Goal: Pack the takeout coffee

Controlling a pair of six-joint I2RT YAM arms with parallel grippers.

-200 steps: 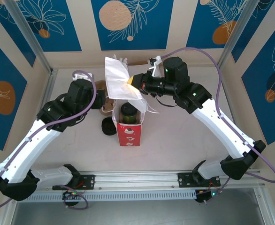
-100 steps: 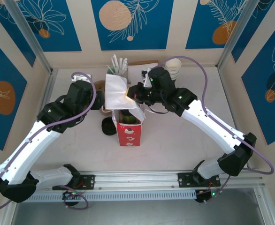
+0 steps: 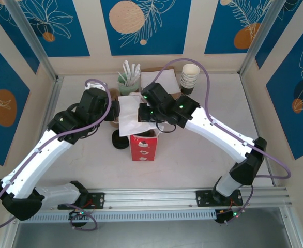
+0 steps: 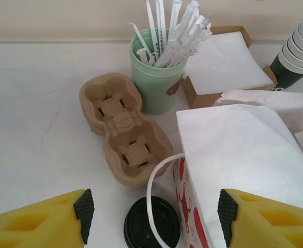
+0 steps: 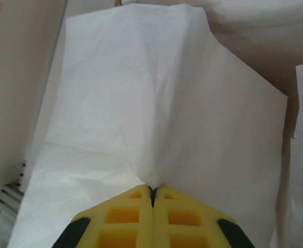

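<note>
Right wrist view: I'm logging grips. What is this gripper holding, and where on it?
The right gripper, shut, pinches the white paper sheet at a crease near its middle.

Bag is standing mid-counter, its top open under the held white sheet. Loose lid is lying just left of the bag's base. Cup carrier is sitting behind the lid, cup of sticks standing just behind it at the back. Box of napkins is sitting right of that cup, stack of cups standing further right.
</note>
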